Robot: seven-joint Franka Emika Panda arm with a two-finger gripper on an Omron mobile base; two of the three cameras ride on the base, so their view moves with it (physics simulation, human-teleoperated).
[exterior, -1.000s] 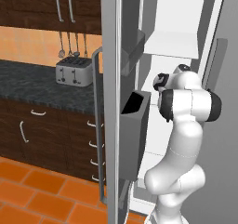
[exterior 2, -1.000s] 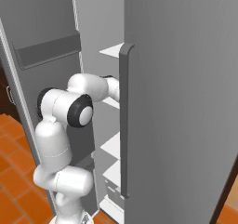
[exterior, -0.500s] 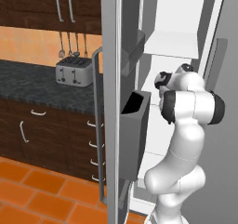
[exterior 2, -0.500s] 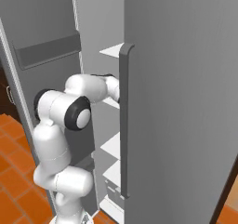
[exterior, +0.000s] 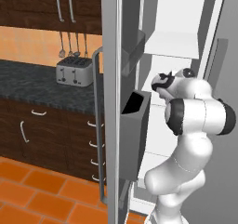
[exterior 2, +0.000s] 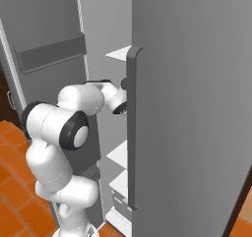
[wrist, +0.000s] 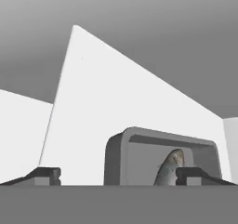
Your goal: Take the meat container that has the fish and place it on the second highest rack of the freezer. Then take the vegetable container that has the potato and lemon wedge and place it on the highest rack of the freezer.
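A grey meat container (wrist: pixel 160 160) rests on a white shelf (wrist: pixel 93 121) inside the freezer (exterior: pixel 111 102), and the silvery-brown fish (wrist: pixel 168 168) shows inside it. My gripper (wrist: pixel 118 175) is open. Its two fingertips (wrist: pixel 46 174) stand wide apart, one left of the container and the other in front of its right part, and do not touch it. In the left base view my hand (exterior: pixel 162 81) reaches into the freezer below the upper white shelf (exterior: pixel 172 44). In the right base view the hand (exterior 2: pixel 118 101) is partly hidden behind the other freezer door (exterior 2: pixel 187 108). The vegetable container is out of view.
The open left door carries grey bins (exterior: pixel 135 111) close to my arm. The right door's vertical handle (exterior 2: pixel 132 133) stands just in front of the hand. A toaster (exterior: pixel 74 72) sits on the dark counter left of the freezer, above dark wood cabinets (exterior: pixel 37 130).
My elbow has sunk a little and drawn back from the freezer. The hand stays at the same shelf.
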